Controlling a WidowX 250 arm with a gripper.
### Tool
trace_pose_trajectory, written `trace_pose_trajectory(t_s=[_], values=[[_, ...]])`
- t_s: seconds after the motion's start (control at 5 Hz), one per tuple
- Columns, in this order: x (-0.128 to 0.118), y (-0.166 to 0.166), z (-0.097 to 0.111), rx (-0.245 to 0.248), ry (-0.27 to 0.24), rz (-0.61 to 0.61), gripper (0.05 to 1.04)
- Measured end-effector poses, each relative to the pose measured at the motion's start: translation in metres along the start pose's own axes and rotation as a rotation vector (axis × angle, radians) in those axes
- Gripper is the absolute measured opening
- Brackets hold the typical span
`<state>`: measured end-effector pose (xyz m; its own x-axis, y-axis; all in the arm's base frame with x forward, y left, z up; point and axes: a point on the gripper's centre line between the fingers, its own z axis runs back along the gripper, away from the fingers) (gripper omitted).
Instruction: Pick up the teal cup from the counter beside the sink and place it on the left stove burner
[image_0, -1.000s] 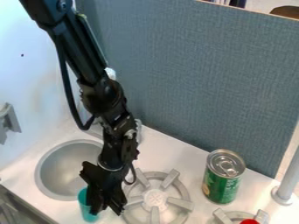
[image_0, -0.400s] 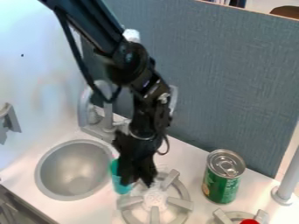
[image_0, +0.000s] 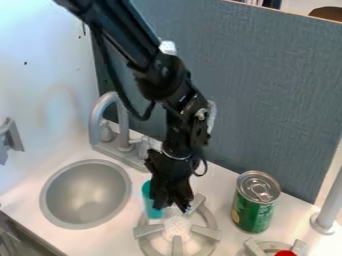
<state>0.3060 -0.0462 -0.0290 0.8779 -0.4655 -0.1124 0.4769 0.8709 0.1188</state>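
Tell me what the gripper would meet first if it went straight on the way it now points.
Pointing down, the gripper would probably meet the burner beneath it first. Its height is hard to judge, and the teal cup beside it might touch down too.

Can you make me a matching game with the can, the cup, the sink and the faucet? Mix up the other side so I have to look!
Things:
1. can
2. cup
3. sink
4. faucet

Clues:
A. grey, with a curved neck that stands up
B. teal, right up against the black gripper
C. green sides and a silver top
D. a round grey bowl set into the white counter

Right pairs: 1-C, 2-B, 3-D, 4-A
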Motion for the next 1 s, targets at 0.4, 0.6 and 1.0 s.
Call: trace_pose_trajectory(t_s=[0.4, 0.6, 1.0], values=[[0.009, -0.007, -0.008, -0.019, -0.014, -0.017, 0.100], [0.018, -0.015, -0.008, -0.018, -0.020, -0.035, 0.101], [0.026, -0.017, -0.011, -0.023, -0.012, -0.039, 0.101]])
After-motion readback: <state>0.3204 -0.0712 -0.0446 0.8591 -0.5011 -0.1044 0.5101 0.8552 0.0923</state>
